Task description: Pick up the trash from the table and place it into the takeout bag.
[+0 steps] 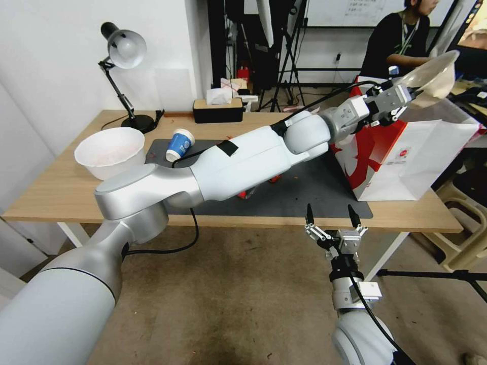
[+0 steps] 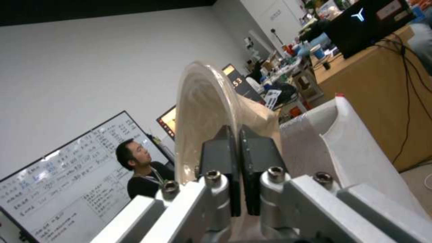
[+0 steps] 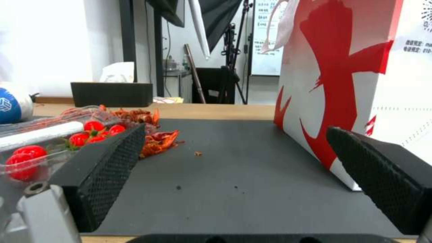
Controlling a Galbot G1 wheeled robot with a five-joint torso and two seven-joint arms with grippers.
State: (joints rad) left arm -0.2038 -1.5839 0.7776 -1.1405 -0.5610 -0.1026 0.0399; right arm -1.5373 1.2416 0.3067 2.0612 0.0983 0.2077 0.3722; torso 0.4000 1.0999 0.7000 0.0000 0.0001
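Nearest, low in the frame's centre-right, my right gripper (image 1: 332, 215) hangs idle before the table (image 1: 45, 195) edge, jaws spread wide and empty. Farther, at upper right, my left gripper (image 1: 412, 93) pinches the rim of the beige lidded bowl (image 1: 435, 76), tilted on edge above the takeout bag (image 1: 406, 157), whose open mouth lies just below; its contents are hidden. Beyond, at left, the blue-and-white paper cup (image 1: 179, 144) lies tipped on the mat (image 1: 304, 195) beside the white basin (image 1: 109, 151).
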